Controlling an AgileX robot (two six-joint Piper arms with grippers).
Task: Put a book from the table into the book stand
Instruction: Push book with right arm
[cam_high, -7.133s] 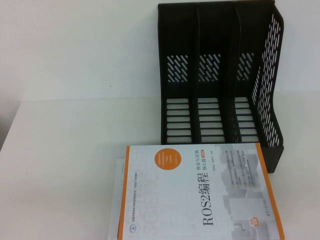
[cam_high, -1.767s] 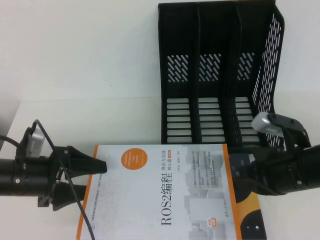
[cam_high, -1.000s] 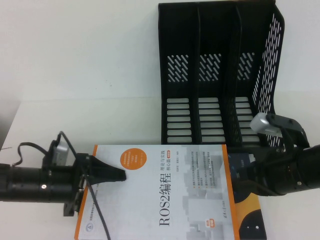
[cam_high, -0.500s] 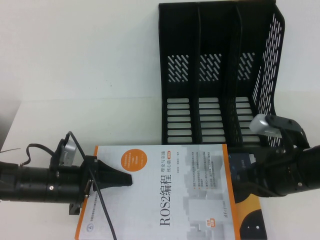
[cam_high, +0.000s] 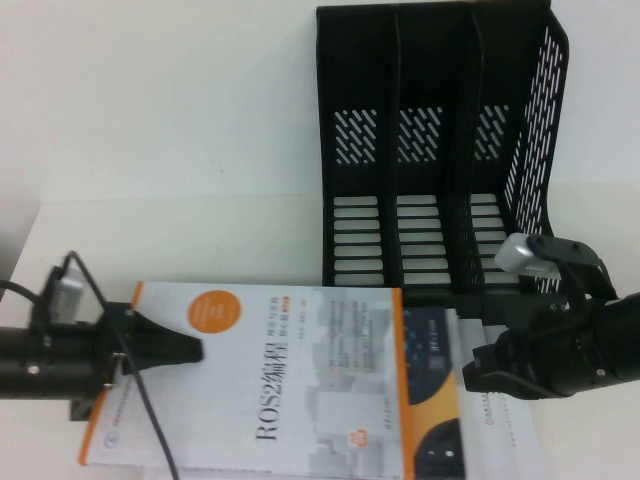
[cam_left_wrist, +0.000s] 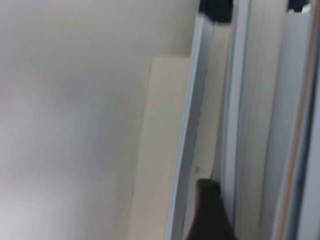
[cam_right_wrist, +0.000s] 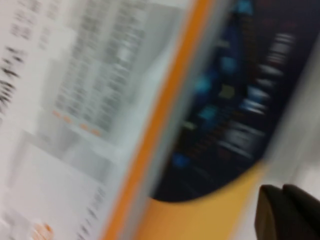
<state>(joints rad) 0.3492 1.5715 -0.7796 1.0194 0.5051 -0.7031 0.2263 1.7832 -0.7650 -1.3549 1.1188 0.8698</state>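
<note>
High view: two grippers flank a stack of books lying before the black book stand.
Left gripper, fingers pinched on the ROS2 book, grips its left edge, probably to slide it free; right gripper, fingers shut, rests on the dark book beneath.

The left gripper is lying over the near-left edge of the white ROS2 book, its fingers pinched on the cover, with bare table lying open beyond it and to its outer side. The right gripper is sitting at the far side of the stack, over a dark-covered book; its fingers are closed. Just beyond it the black book stand is blocking the way, its three upright slots standing vacant and open toward the grippers.
</note>
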